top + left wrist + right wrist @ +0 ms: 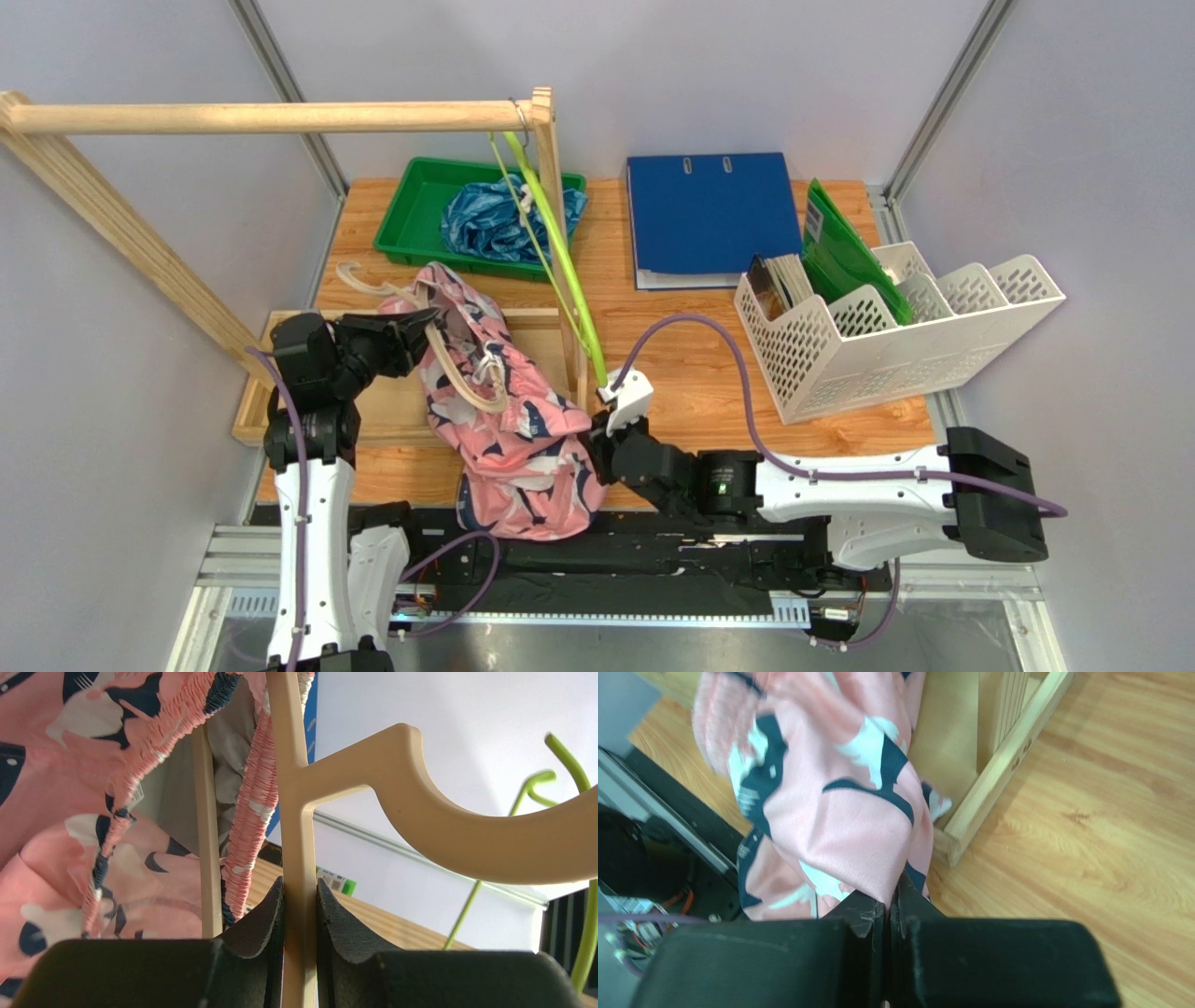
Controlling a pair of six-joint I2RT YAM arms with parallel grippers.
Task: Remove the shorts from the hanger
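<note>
Beige hanger point(421, 812) stem clamped by left gripper point(300, 906); pink shorts point(836, 791), at worktop's point(701, 364) near-left edge, pinched by right gripper point(887, 913). Hanger should be held fixed, elastic waistband point(249, 812) drawn off one side at a time.

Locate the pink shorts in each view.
Top: pink shorts centre-left, between the arms.
Left wrist: left side, waistband on the hanger.
Right wrist: upper left-centre, pinched in the right gripper.
Shared landmark: wooden table.
</note>
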